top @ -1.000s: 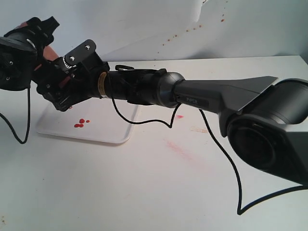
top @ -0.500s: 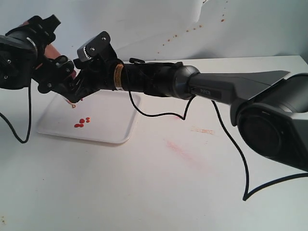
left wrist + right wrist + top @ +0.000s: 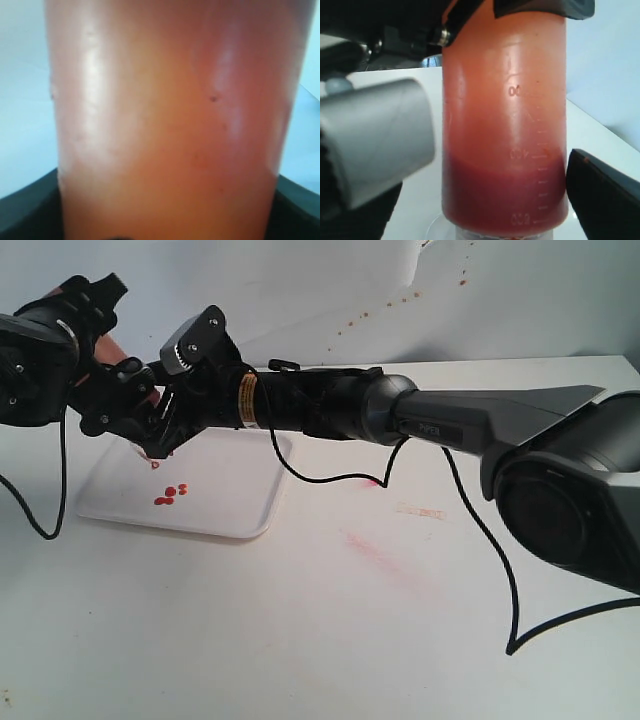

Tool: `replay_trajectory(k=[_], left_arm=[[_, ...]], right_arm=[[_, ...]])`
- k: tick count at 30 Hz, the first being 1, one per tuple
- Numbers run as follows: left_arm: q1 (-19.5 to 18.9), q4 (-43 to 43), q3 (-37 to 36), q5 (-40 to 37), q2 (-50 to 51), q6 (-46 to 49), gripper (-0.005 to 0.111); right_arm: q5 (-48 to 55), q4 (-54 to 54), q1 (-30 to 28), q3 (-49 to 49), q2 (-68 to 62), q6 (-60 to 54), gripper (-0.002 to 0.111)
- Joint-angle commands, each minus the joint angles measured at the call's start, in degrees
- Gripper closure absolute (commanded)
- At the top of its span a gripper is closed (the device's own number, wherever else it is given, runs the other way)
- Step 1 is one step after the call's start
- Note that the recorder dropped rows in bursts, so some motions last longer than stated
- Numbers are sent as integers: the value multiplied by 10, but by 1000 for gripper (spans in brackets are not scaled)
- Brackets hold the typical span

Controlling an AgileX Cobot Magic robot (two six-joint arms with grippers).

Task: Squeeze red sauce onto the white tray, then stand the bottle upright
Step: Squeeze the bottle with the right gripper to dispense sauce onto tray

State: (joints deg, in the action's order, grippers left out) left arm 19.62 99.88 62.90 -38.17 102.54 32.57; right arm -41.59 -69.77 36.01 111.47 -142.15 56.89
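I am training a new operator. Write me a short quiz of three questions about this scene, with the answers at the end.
1. True or false: blobs of red sauce lie on the white tray.
2. Where is the bottle? A) standing on the table B) held in the air over the tray C) lying flat on the tray
3. Fill in: the arm of the ___ gripper reaches across the middle of the exterior view to the bottle.
Key: 1 true; 2 B; 3 the right gripper.
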Motion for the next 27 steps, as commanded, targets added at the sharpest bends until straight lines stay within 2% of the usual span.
replay_trajectory(k=[1, 5, 12, 18, 21, 27], left_arm=[[10, 1, 1, 23, 1, -10, 107], [10, 1, 1, 23, 1, -10, 107], [10, 1, 1, 23, 1, -10, 107], [10, 1, 1, 23, 1, -10, 107], [10, 1, 1, 31, 1, -10, 107], [10, 1, 1, 39, 1, -10, 107]], right_arm=[[-66, 20, 17, 10, 18, 12, 28], [-32, -8, 30, 10, 18, 8, 28], [39, 20, 35, 10, 18, -23, 26], [26, 60, 35, 10, 18, -25, 16], [-5, 59, 35, 10, 18, -25, 16], [25, 61, 40, 12, 18, -31, 16]])
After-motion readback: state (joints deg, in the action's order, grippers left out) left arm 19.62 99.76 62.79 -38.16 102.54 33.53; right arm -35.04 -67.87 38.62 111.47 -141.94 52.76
